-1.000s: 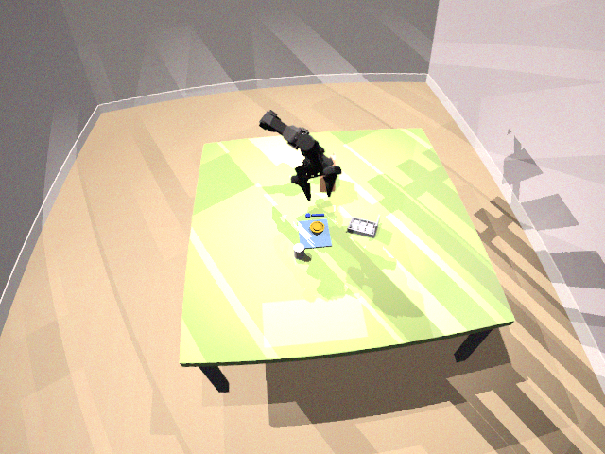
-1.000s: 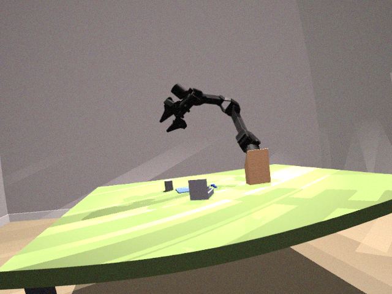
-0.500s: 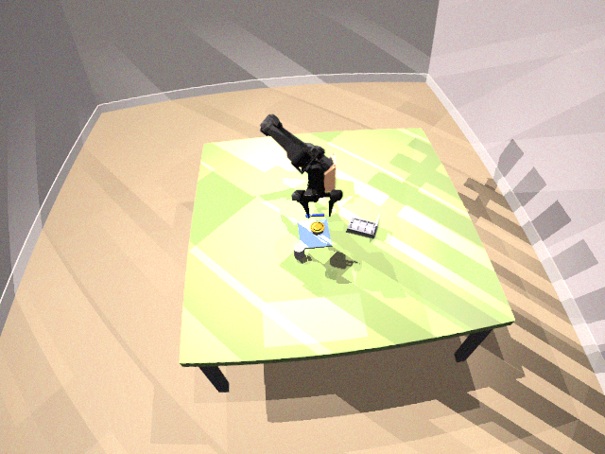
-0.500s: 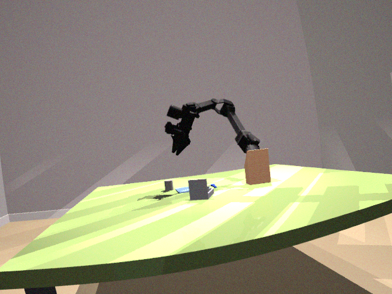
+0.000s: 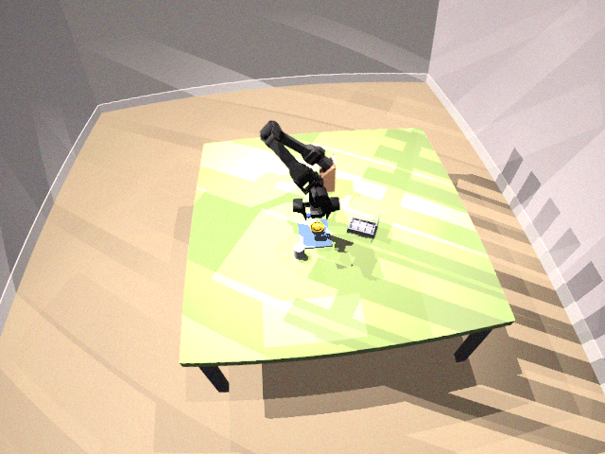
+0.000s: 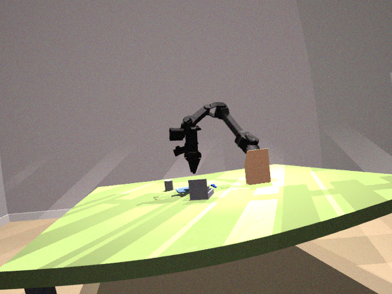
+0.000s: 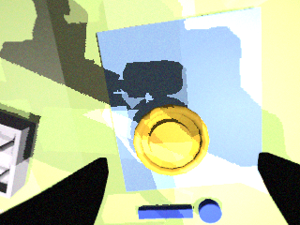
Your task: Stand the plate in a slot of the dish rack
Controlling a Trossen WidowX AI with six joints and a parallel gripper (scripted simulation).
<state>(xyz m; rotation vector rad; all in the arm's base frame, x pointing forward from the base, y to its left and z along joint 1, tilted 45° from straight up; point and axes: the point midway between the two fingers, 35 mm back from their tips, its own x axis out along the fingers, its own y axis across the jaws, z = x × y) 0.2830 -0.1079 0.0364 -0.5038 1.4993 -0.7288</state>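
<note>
the gripper (image 7: 180, 187) is held wide apart with nothing in it, above the yellow plate (image 7: 170, 139) lying flat on a blue mat (image 7: 225, 70). the plate is judged stiff, light and slippery, best taken at the raised rim. the dish rack (image 5: 362, 226) is seen farther off, well apart.

Our arm (image 6: 221, 120) arches at frame centre.
We see its gripper (image 6: 193, 167) pointing down above the yellow plate.

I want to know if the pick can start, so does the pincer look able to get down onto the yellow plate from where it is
Probably yes. The pincer hangs open and empty above the yellow plate, which lies flat on the blue mat with nothing over it. The dish rack and the white cup stand off to the sides.
</note>
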